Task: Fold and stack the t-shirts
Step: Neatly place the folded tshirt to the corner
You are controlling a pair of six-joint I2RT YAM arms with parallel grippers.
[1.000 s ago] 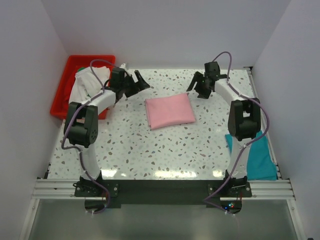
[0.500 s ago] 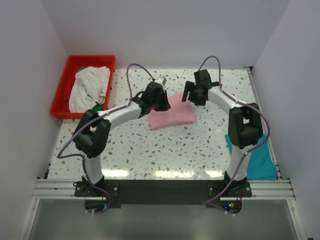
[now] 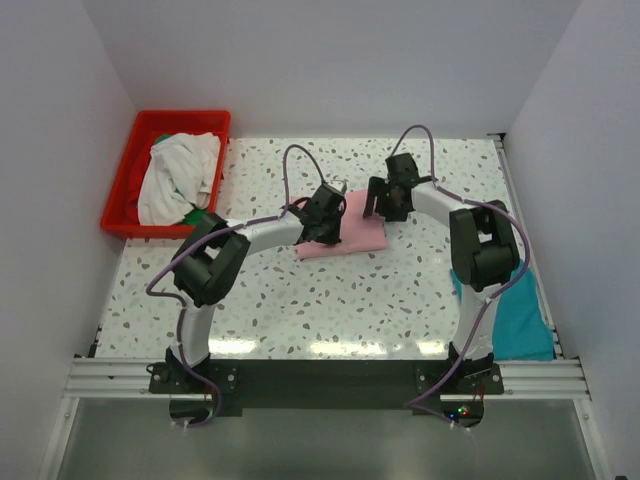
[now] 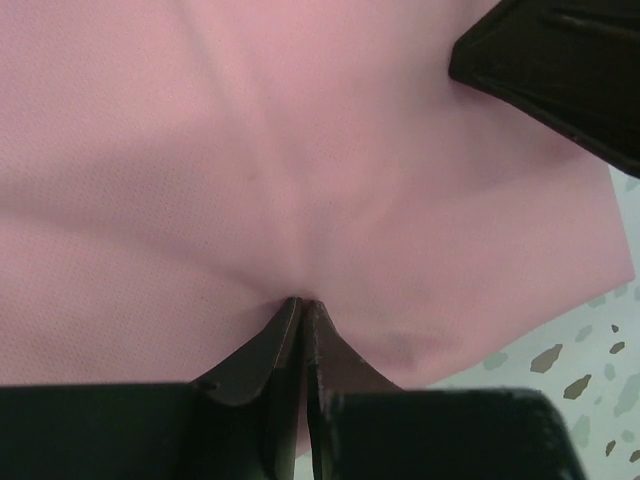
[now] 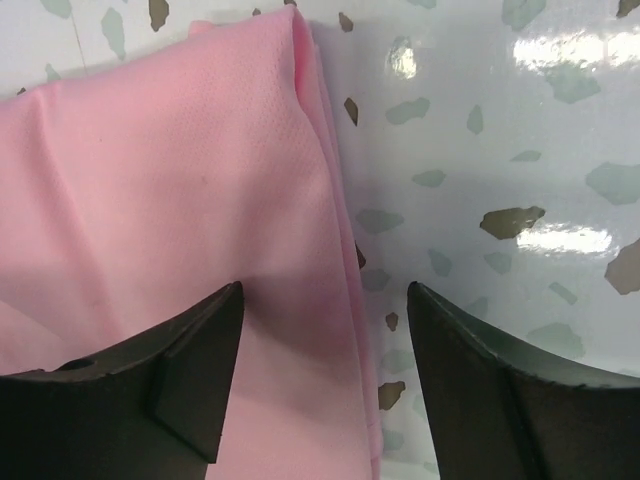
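Observation:
A folded light pink t-shirt (image 3: 358, 232) lies at the table's middle. My left gripper (image 3: 325, 222) presses down on its left part. In the left wrist view the gripper (image 4: 301, 300) is shut, pinching the pink cloth (image 4: 300, 150), and creases spread out from the tips. My right gripper (image 3: 385, 205) stands open at the shirt's far right edge. In the right wrist view this gripper (image 5: 325, 300) straddles the folded edge of the pink shirt (image 5: 180, 180), one finger over cloth and one over bare table. A teal t-shirt (image 3: 510, 310) lies at the near right. An off-white t-shirt (image 3: 180, 175) and a bit of a green one (image 3: 197, 216) are in the crate.
The red plastic crate (image 3: 122, 190) stands at the far left corner of the speckled table (image 3: 330, 300). White walls close in the left, back and right sides. A right-gripper finger (image 4: 560, 70) shows in the left wrist view, close above the pink cloth.
The left arm swung from beside the crate to the pink t-shirt and its jaws closed on the cloth. The right gripper moved nearer, onto the shirt's right edge, still open.

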